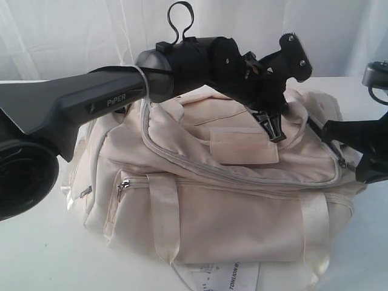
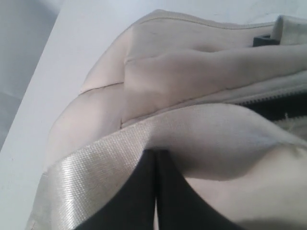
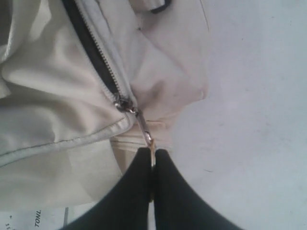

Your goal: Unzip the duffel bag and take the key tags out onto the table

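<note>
Got large cream fabric duffel bag (image 1: 230, 209) sat on white tabletop (image 1: 42, 254). Clamping small metal zipper pull (image 3: 143, 125) w/ right fingers (image 3: 129, 191), at bag's end. Pinching cream fabric by satin strap (image 2: 96, 167) w/ left fingers (image 2: 127, 201), shut tight, prob bracing. Looks like grey top zipper (image 3: 103, 64) part-open: dark gap alongside teeth; can't tell how far. No sign of coloured plastic key tags, presumably inside. Remaining: finish unzip, reach in, put tags on tabletop.
</note>
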You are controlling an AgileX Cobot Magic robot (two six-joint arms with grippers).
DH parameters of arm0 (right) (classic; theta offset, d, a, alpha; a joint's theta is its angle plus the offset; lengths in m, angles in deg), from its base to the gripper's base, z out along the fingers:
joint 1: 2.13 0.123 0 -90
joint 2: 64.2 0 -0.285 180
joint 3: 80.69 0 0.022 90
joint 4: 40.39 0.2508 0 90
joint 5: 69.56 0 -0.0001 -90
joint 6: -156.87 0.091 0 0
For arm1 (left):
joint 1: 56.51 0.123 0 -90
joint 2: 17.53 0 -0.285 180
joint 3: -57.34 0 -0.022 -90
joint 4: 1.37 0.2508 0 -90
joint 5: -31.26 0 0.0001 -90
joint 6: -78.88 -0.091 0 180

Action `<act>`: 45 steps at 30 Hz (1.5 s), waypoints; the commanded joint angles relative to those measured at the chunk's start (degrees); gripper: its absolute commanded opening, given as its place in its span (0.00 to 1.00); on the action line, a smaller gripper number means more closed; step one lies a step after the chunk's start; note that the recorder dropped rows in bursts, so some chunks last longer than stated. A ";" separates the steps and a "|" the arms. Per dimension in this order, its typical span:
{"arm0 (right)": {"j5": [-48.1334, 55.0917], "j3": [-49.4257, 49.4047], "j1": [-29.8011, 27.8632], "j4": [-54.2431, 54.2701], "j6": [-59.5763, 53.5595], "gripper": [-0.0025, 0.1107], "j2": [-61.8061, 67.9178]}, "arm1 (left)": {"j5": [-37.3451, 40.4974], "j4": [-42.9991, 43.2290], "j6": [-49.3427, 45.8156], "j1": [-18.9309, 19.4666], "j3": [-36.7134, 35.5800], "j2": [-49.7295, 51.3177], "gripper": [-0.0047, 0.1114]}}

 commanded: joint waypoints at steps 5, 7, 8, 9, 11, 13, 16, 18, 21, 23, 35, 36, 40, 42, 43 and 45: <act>2.11 -1.84 -0.05 -0.31 0.21 0.02 -1.45 | 0.30 -1.10 0.58 0.09 0.21 -0.26 0.04; 1.32 -1.82 -0.05 -0.31 -1.00 0.02 -1.45 | 1.10 -0.77 0.58 0.09 0.21 -0.26 0.04; 0.62 -1.82 -0.05 -0.63 -1.76 0.02 -1.45 | 2.00 -0.66 0.80 0.09 0.21 -0.56 0.04; -0.53 -1.82 -0.05 -0.89 -2.53 0.02 -1.45 | 3.72 -0.39 0.81 0.09 0.21 -0.89 0.04; -2.98 -1.82 -0.05 -1.73 -2.75 0.02 -1.45 | 6.62 -0.04 0.81 0.09 0.21 -1.72 0.04; -6.97 -1.62 -0.05 -2.87 -3.47 0.02 -1.45 | 9.78 3.11 3.57 0.09 0.21 -3.00 0.04; -7.37 -1.62 -0.05 -2.87 -4.56 0.02 -1.45 | 12.75 11.34 11.21 0.09 0.21 -4.63 0.10; -6.86 -1.62 -0.05 -2.22 -9.00 0.04 -1.45 | 15.03 14.31 15.17 0.72 0.21 -6.46 0.24; -5.78 -1.62 -0.05 0.91 -13.21 0.17 -1.45 | 18.13 14.31 15.76 1.21 0.21 -7.80 0.36; -4.35 -1.62 -0.05 3.84 -16.73 0.28 -1.45 | 20.86 14.31 15.76 1.24 0.21 -8.78 0.41; -5.00 15.16 -0.16 -17.90 -5.61 0.45 -0.37 | 43.02 -17.33 12.29 2.91 0.21 -13.01 0.06; -4.60 16.29 -0.16 -17.90 -7.04 0.42 1.21 | 44.46 -18.06 13.05 2.87 0.11 -13.63 0.04; -1.86 20.01 -2.26 -12.24 -10.77 0.36 8.73 | 45.36 -17.24 16.97 2.87 -1.16 -17.30 0.04; -1.72 20.50 -4.11 -4.37 -16.43 0.32 10.87 | 41.54 -16.40 18.62 2.63 -4.47 -19.66 0.04; -1.55 20.65 -5.19 -0.78 -19.81 0.30 11.71 | 39.43 -15.80 19.19 2.26 -6.49 -21.20 0.04; -0.49 20.73 -6.94 7.57 -26.01 0.27 12.95 | 32.85 -14.81 20.50 0.65 -14.25 -24.92 0.04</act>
